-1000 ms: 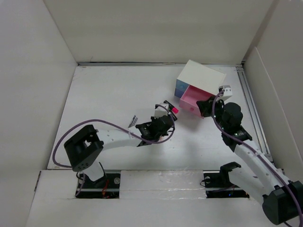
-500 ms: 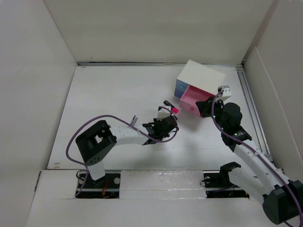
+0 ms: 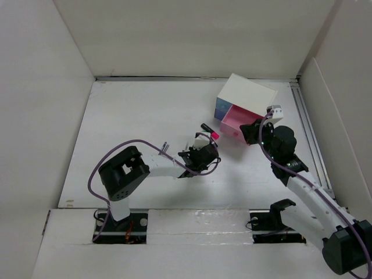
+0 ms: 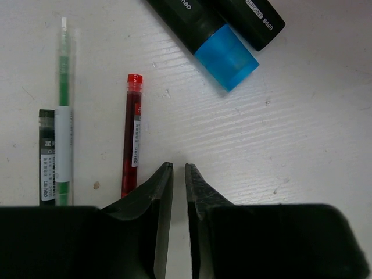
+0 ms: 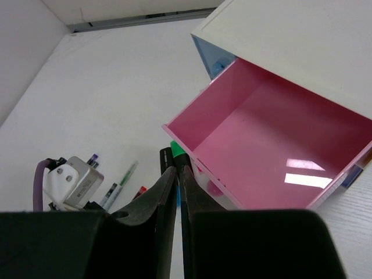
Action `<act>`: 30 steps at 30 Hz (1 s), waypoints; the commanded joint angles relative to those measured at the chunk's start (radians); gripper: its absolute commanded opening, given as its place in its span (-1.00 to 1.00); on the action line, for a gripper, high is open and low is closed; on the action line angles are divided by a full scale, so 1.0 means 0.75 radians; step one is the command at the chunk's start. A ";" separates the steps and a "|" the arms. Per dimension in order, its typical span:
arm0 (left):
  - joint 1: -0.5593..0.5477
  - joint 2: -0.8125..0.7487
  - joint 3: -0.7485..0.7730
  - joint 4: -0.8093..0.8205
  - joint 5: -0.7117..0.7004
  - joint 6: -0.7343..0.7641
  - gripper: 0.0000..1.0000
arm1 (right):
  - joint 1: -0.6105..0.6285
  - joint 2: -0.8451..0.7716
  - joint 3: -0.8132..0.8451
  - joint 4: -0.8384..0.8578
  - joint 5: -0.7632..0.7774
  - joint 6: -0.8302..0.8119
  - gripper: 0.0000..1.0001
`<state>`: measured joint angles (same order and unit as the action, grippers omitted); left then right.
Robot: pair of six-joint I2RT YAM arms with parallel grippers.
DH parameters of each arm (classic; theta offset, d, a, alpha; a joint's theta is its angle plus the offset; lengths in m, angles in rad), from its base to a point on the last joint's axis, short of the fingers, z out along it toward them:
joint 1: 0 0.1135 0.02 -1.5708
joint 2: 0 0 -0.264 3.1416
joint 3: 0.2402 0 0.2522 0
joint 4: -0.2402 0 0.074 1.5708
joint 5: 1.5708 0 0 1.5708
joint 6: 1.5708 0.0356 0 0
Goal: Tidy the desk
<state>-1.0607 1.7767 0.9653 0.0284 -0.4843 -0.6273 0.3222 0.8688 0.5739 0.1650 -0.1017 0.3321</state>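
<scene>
The white desk holds a white box with an open, empty pink drawer. My left gripper hangs low over loose pens, jaws almost together and empty. Just ahead of it lie a red pen, a green pen and two black markers, one with a blue cap. My right gripper is shut and empty at the drawer's front right corner. A green-capped marker lies just beyond its tips.
White panels wall the desk on all sides. A metal rail runs along the right edge. Two thin pens lie left of the left gripper. The left wrist camera shows in the right wrist view.
The left arm's elbow has swung to the right and folded in, while its gripper stays over the pens. The right arm has not moved.
</scene>
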 commanded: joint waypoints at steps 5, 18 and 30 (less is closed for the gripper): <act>-0.007 -0.145 -0.027 0.017 -0.058 -0.027 -0.63 | 0.010 0.001 0.010 0.068 -0.012 -0.011 -0.75; -0.007 -0.134 -0.050 -0.066 -0.170 -0.045 -0.50 | 0.010 0.009 0.012 0.072 -0.014 -0.011 -0.75; 0.030 -0.023 -0.050 -0.062 -0.144 -0.068 -0.51 | 0.010 0.003 0.012 0.073 -0.018 -0.007 -0.75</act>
<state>-1.0508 1.7500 0.9375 -0.0048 -0.5838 -0.6559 0.3222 0.8787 0.5739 0.1654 -0.1055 0.3321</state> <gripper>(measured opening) 0.251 0.121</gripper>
